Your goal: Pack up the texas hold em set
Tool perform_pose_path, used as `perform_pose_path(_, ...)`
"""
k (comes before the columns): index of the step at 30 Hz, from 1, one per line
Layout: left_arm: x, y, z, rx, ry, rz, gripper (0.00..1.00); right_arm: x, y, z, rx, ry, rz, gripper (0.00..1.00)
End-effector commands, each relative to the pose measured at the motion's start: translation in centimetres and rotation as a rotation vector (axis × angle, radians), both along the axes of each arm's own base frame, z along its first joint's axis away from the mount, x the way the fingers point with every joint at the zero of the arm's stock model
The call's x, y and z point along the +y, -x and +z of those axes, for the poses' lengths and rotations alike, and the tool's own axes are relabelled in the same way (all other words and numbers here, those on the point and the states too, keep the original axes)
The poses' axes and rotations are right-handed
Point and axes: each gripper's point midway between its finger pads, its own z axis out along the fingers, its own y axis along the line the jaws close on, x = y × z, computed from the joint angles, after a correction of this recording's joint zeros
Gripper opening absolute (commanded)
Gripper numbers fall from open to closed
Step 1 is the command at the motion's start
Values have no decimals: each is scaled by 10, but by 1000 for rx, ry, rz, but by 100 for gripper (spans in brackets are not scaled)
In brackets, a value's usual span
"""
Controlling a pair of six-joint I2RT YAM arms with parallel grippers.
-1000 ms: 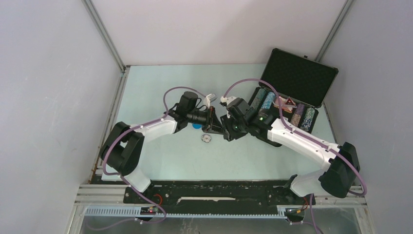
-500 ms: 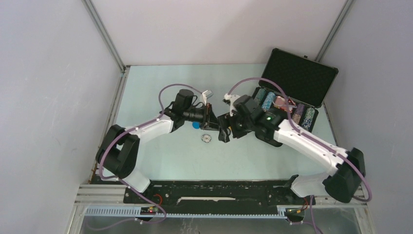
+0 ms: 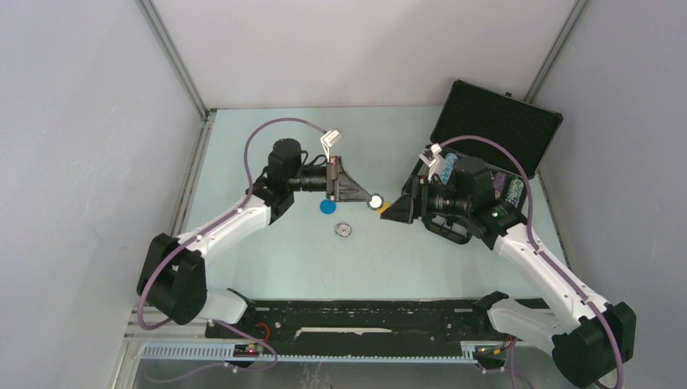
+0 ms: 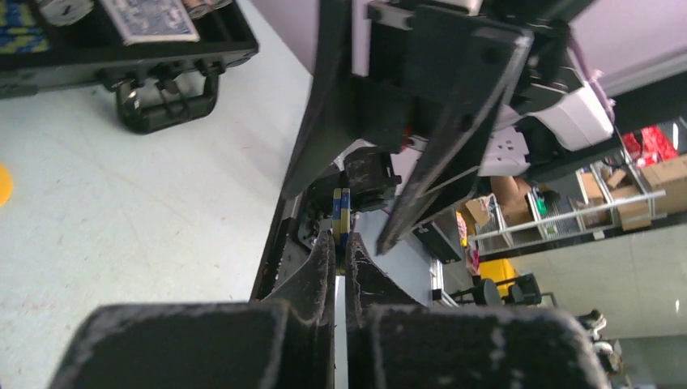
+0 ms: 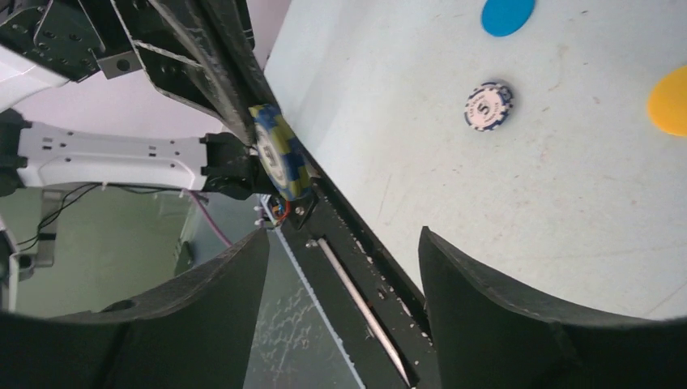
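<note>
My left jaws are pinched shut on a striped chip (image 5: 279, 158), held flat above the table (image 3: 405, 267). My right jaws gape wide and empty, just beside it. The open case (image 3: 496, 121) at far right holds chip rows (image 3: 512, 193) and a blue deck (image 4: 150, 18). A second chip (image 3: 343, 231), a blue disc (image 3: 327, 206) and a yellow disc (image 5: 671, 101) lie loose.

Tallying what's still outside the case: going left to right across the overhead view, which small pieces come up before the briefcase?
In order: blue disc → loose poker chip on the table → held chip in the left claw → yellow disc → briefcase.
</note>
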Motion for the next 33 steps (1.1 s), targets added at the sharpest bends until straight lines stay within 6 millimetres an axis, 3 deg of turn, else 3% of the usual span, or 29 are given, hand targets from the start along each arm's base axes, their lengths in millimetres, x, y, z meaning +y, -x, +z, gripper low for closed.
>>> perform_pose_path(1, -1, 27, 21, -106, 78, -95, 0, 5, 9, 32, -82, -133, 52, 74)
perform_pose_path(9, -3, 41, 29, -138, 98, -130, 0, 7, 17, 49, -127, -250, 78, 59)
perform_pose_path(25, -4, 52, 36, -155, 111, -160, 0, 11, 19, 55, -145, -263, 67, 25)
perform_pose_path(33, -5, 57, 39, -160, 116, -171, 0, 16, 22, 57, -144, -275, 88, 21)
